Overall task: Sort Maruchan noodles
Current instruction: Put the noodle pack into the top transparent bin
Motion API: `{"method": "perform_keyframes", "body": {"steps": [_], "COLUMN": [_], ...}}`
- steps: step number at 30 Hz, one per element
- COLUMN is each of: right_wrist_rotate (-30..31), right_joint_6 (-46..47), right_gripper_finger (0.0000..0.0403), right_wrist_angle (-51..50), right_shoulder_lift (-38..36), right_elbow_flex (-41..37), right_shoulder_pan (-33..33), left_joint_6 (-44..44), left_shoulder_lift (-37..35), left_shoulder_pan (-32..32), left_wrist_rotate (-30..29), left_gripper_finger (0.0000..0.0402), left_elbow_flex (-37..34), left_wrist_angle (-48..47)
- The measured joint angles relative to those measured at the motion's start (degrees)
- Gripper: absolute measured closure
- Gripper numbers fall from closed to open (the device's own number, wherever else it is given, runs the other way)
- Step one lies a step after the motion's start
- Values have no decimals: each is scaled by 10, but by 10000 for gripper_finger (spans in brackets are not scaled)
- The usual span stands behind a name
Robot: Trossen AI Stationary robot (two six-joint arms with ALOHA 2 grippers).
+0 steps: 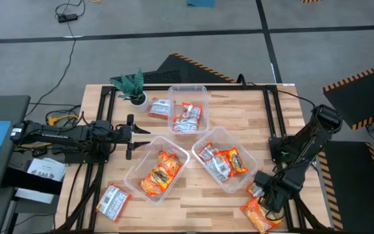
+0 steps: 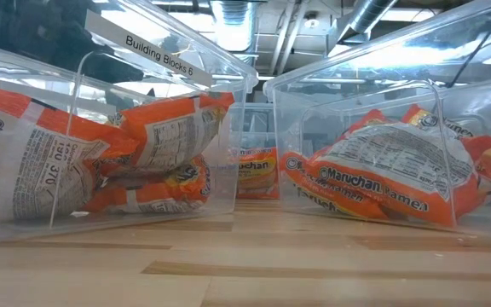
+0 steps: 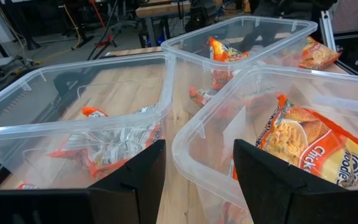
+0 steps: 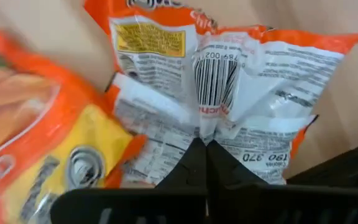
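orange and silvery-grey noodle packets (image 1: 160, 174) lie scattered in the high view. several orange ones are heaped at centre bottom. two silvery ones (image 1: 188, 117) lie at top centre, with another (image 1: 159, 108) just to their left. a mix of silvery and orange (image 1: 222, 161) sits right of centre. one silvery packet (image 1: 113, 201) lies flat at lower left. at lower right, an orange packet (image 1: 261, 215) lies beside a printed one (image 4: 229, 99), back side up, barcode showing, pinched near its middle.

Light: bright, even, from ceiling fixtures (image 2: 237, 17) overhead.
Glare: white sheen on clear tub walls (image 2: 373, 60).
Shadows: soft, short.
Blur: orange packet (image 4: 36, 130) smeared in the right wrist view.
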Motion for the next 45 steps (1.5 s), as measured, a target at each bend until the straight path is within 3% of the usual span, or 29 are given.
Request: {"method": "perform_keyframes", "body": {"steps": [9, 19, 32, 38, 41, 45], "right_wrist_rotate": [3, 32, 110, 209, 253, 268], "right_joint_6": [-36, -49, -202, -356, -466, -642], "right_gripper_finger": [398, 398, 402, 402, 401, 401], "right_wrist_angle": [-57, -26, -62, -60, -41, 16], "right_shoulder_lift": [-66, -136, -154, -154, -154, -152], "right_elbow_flex": [40, 115, 218, 267, 275, 276], "right_shoulder_pan": [-1, -14, -71, -125, -181, -279], "left_joint_6": [0, 6, 7, 7, 7, 26], "left_shoulder_lift": [0, 0, 0, 0, 0, 0], "left_shoulder_pan": [0, 0, 0, 0, 0, 0], "left_wrist_rotate": [0, 0, 0, 0, 0, 0], "left_gripper_finger": [226, 226, 226, 226, 226, 226], "left_elbow_flex": [0, 0, 0, 0, 0, 0], "left_wrist_angle": [2, 2, 3, 17, 29, 39]}}
